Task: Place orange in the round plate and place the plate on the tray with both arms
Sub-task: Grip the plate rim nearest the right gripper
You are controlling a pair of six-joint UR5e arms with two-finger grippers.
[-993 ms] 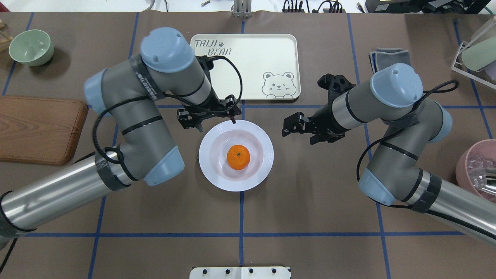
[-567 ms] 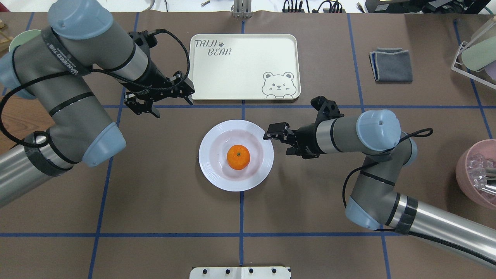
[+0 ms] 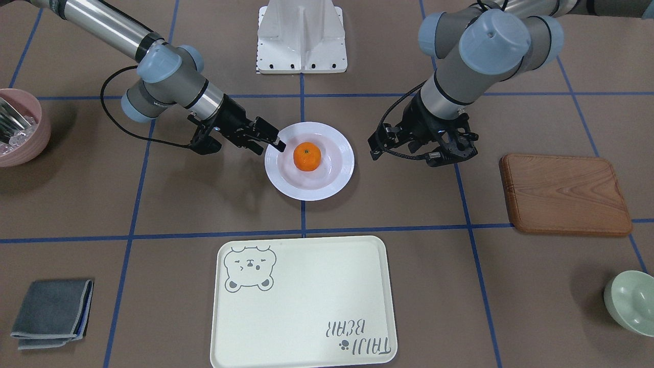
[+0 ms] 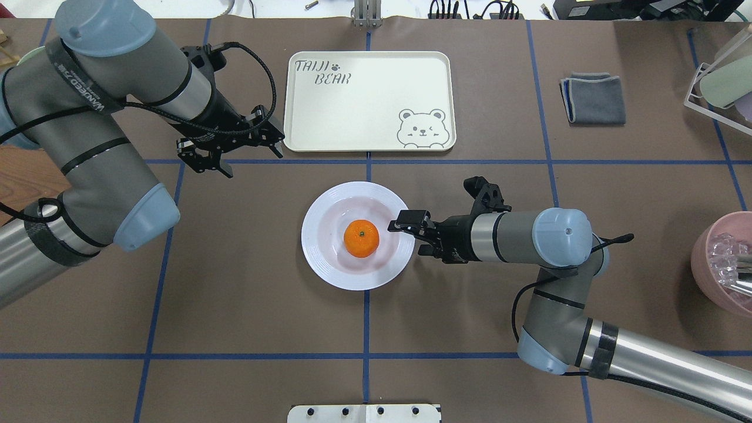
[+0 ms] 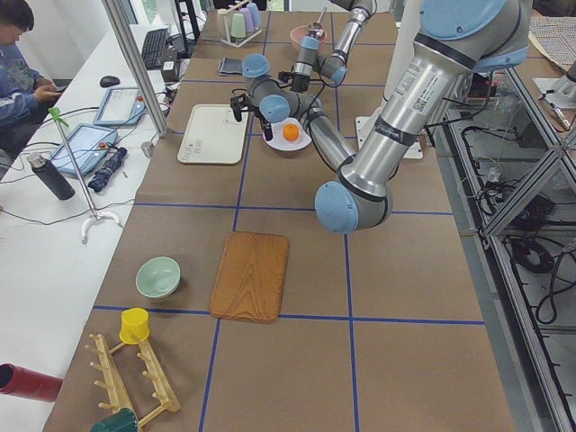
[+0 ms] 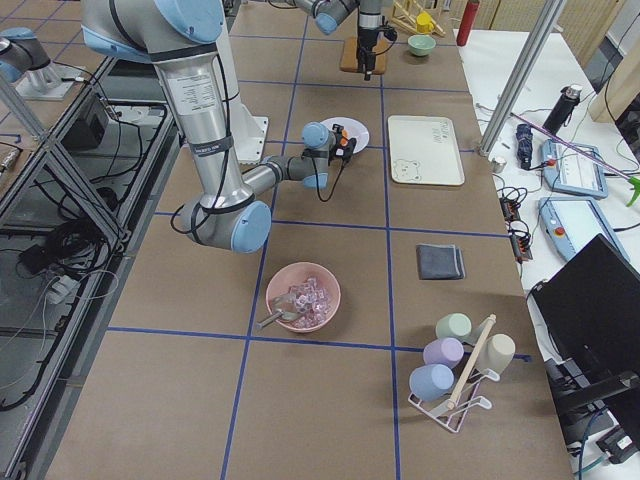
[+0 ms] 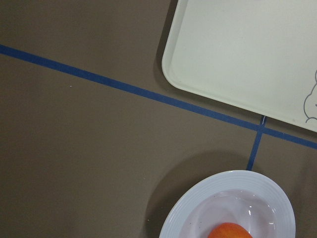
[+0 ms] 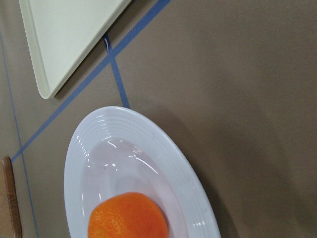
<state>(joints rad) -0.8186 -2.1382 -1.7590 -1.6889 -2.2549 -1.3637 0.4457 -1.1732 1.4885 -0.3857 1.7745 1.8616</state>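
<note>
Across-the-table view. Shows the orange [image 3: 306,156] already lying in the hollow of the plate [image 3: 327,190], on the table [image 3: 168,204], well short of the tray [image 3: 306,306]. Puts the right end effector [image 3: 270,145] at the plate's rim, jaws parted, one finger over the rim, nothing clamped. Finds the left end effector [image 3: 422,152] off the opposite side, clear of the plate, spread wide and empty.

Overhead view. Confirms this: right one at the rim just beside the fruit, left one near the tray's corner, well apart from the plate.

Side views. Too small to judge jaws.

Wrist views. Give only plate, orange and tray corner; no fingers in sight.

Reads as the plate-gripping step, with the fruit placed and the carry not begun. Next: close the right jaws on the rim, bring the left to the opposite rim, lift level together so nothing rolls, then set down on the tray.

Against the overhead view a moment before: has slid the right end effector along the rim and further over it, and eased the left slightly further away, after standing at the rim a second ago. Leaves plate and orange unmoved.
</note>
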